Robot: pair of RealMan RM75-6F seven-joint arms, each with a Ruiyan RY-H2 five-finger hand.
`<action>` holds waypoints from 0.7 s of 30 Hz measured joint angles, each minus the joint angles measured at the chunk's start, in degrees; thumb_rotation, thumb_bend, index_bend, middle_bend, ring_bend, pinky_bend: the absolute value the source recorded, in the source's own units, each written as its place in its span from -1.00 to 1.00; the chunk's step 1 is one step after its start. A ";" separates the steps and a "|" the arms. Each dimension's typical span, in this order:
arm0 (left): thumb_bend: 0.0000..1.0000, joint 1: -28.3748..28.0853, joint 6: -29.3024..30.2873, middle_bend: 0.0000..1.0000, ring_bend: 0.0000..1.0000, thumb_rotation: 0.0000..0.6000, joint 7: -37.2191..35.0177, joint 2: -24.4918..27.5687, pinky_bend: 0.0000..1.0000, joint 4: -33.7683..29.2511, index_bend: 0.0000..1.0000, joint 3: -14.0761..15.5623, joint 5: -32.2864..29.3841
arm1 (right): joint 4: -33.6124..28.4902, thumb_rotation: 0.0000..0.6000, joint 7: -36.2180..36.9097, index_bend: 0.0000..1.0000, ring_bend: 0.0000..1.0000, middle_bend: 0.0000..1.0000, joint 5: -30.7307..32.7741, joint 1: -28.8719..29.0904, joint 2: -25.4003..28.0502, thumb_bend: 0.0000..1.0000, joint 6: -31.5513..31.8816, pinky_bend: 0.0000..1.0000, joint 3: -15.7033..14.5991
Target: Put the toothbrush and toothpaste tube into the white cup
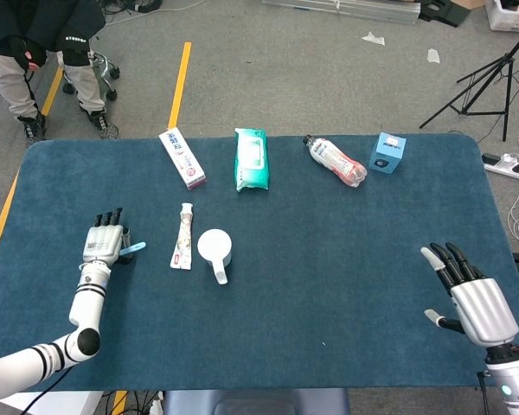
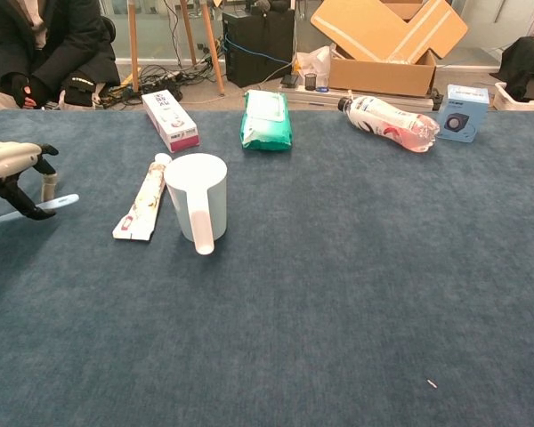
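Toothbrush grasped in the left hand's fingers; tube and cup just beyond them. Right hand released, fingers spread over the tabletop.

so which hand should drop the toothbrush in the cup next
Left. The left hand already holds the toothbrush, and the white cup stands just to its right, beside the toothpaste tube. The right hand is open, far across the table.
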 measured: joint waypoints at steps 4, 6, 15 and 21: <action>-0.41 0.75 1.83 -1.00 -1.00 1.00 -0.87 1.97 -1.00 -2.79 0.10 -0.35 1.47 | -0.03 1.00 -0.12 -0.91 -0.89 -0.77 -0.08 -0.02 -0.04 -1.00 0.04 -0.15 -0.03; -0.40 1.18 2.71 -1.00 -1.00 1.00 -1.47 3.18 -1.00 -4.44 0.10 -0.69 2.05 | -0.03 1.00 -0.19 -0.91 -0.89 -0.77 -0.07 -0.01 -0.08 -1.00 0.01 -0.15 -0.02; -0.39 2.56 5.52 -1.00 -1.00 1.00 -2.89 8.01 -1.00 -10.77 0.10 -1.93 3.61 | -0.10 1.00 -0.72 -0.91 -0.89 -0.77 -0.03 0.12 -0.27 -1.00 -0.36 -0.15 -0.06; -0.39 3.01 6.79 -1.00 -1.00 1.00 -3.12 10.11 -1.00 -13.87 0.11 -2.27 4.53 | -0.11 1.00 -0.72 -0.91 -0.89 -0.77 0.00 0.11 -0.27 -1.00 -0.34 -0.15 -0.05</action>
